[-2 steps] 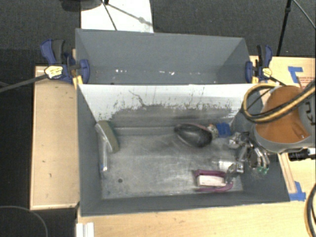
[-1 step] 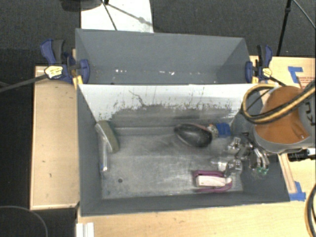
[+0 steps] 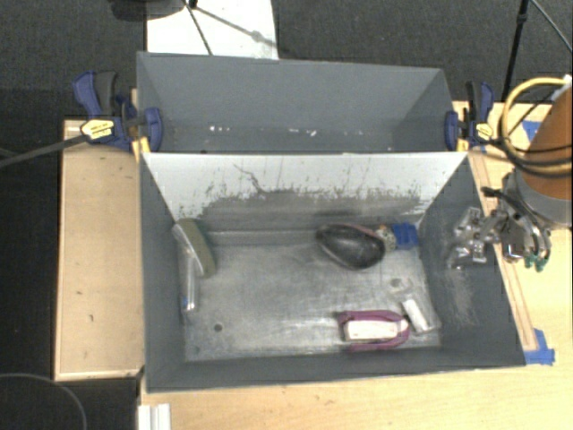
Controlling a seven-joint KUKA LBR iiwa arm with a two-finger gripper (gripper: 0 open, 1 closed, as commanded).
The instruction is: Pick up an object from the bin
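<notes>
Grey metal bin [image 3: 295, 182] from above and a little to one side: sloped walls round a flat floor, scuffed and streaked. Gripper [image 3: 470, 237] at the right, over the right sloped wall, beside the back right corner of the floor and apart from everything lying on it. Jaws apart or together: impossible to tell. Orange cover [image 3: 550, 161] on the wrist just behind, outside the bin's right rim.

Nearest to the gripper: small blue piece [image 3: 405, 235] at the back right of the floor, close under the back wall. Just beside its left end, perhaps touching, dark oval object [image 3: 351, 245], glossy black-grey and rounded like a pebble or a computer mouse, exact kind unclear.

Further forward on the right: short white cylinder [image 3: 416, 314], lying tilted, just beside the right end of a purple-framed white piece [image 3: 372, 328]. That piece flat along the front edge of the floor. Tiny pale speck [image 3: 397, 283] between the cylinder and the dark oval object, too small to name.

Well apart, at the far left: brush-like tool [image 3: 192, 262], olive-grey head on a clear handle, along the foot of the left wall, head toward the back.
</notes>
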